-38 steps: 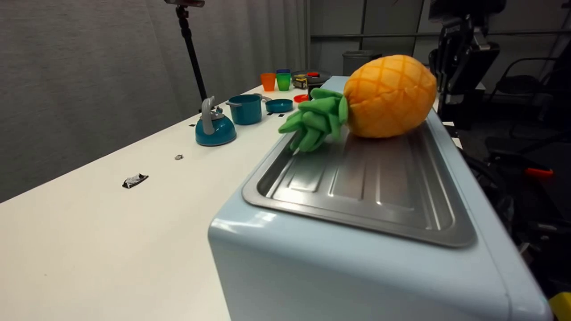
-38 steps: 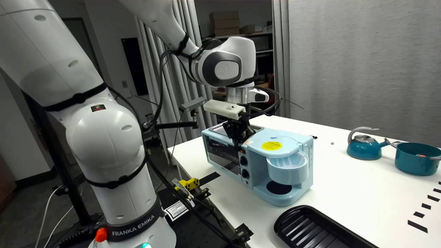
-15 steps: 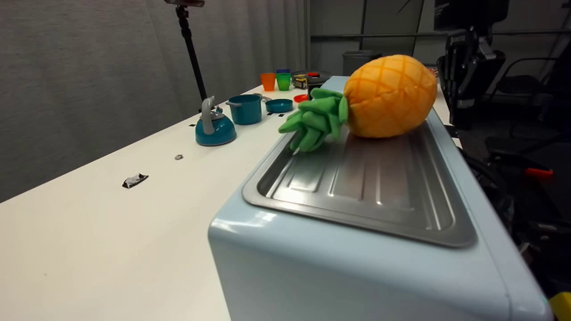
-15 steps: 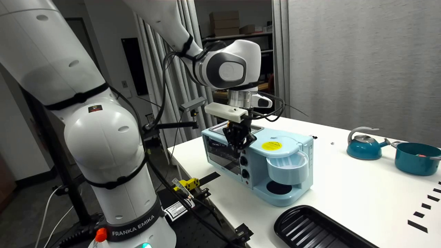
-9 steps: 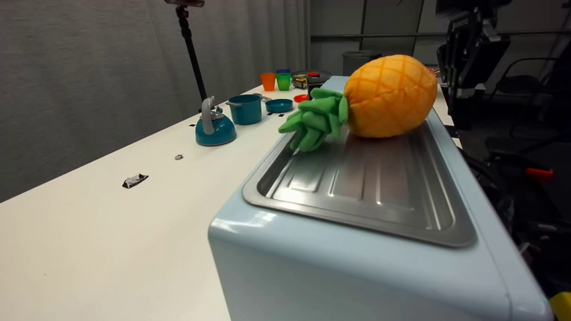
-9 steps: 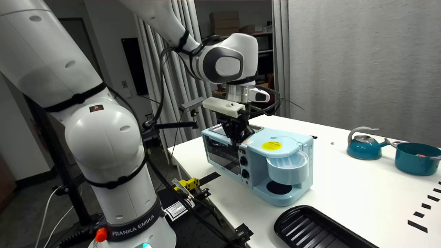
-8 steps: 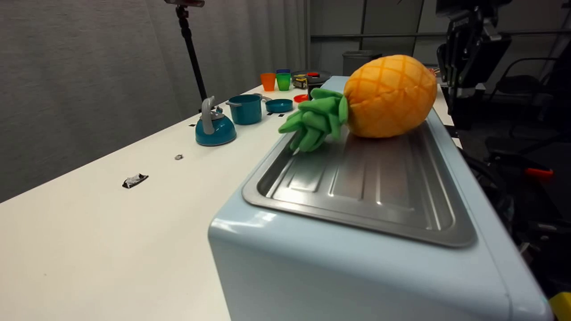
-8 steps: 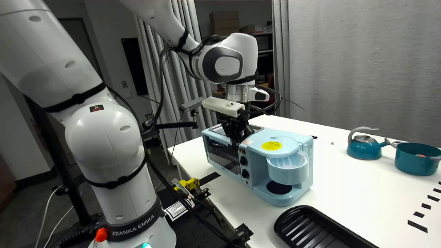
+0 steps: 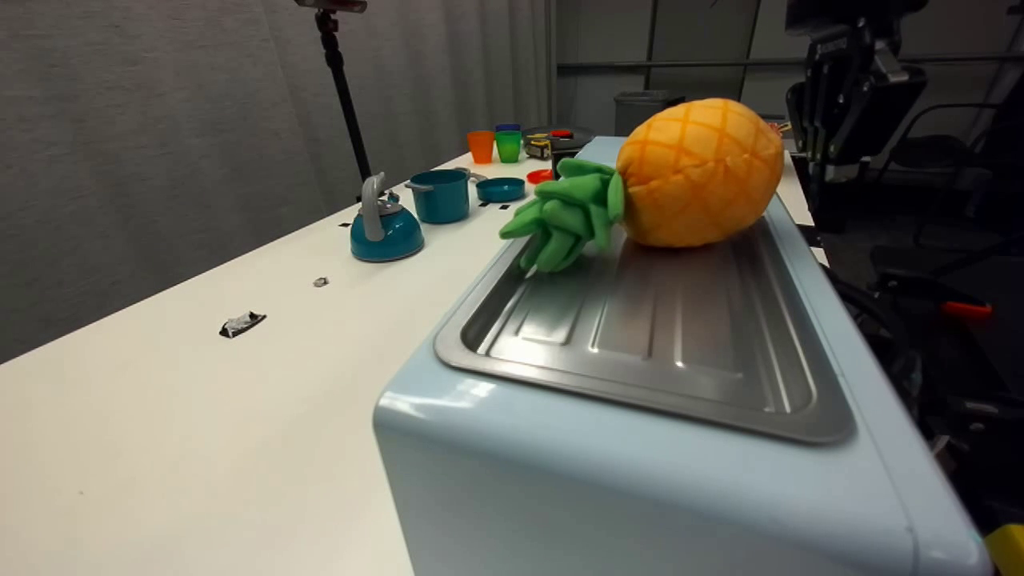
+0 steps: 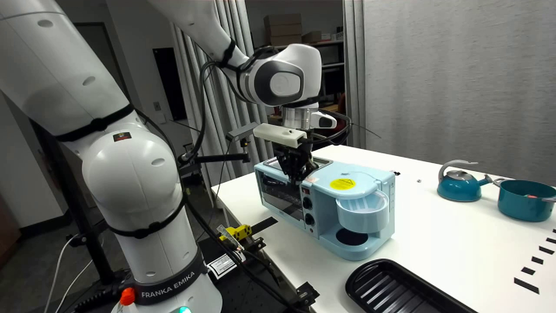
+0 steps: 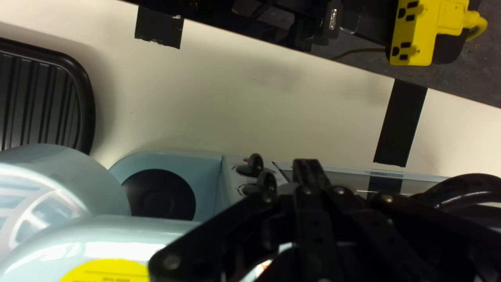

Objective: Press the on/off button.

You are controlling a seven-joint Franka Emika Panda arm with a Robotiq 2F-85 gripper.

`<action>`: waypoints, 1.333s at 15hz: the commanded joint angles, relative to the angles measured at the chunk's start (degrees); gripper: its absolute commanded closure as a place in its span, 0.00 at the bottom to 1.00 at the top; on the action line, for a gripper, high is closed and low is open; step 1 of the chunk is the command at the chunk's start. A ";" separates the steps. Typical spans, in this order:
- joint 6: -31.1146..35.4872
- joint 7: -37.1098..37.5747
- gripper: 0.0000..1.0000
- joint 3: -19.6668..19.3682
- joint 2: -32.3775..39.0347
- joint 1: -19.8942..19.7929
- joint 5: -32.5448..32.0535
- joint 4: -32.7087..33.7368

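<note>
Red marks the presumed on/off button (image 10: 306, 191), right of and below centre in an exterior view, on the light-blue appliance (image 10: 323, 208). Covered one second ago, it is now exposed; the gripper (image 11: 312, 172), jaws narrow with nothing visible between them, has been raised. A completed press is suggested, not confirmed.

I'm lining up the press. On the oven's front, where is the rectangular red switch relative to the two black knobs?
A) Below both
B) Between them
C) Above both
C: in an exterior view the red switch is highest, with the upper black knob and then the lower black knob in a column beneath it.
</note>
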 commanded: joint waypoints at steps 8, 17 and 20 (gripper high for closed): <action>0.90 4.35 1.00 2.35 1.91 -0.24 -3.30 0.03; 3.50 6.85 1.00 2.57 3.08 -0.48 -3.97 0.03; 4.54 7.26 1.00 2.50 3.50 -0.68 -4.06 0.04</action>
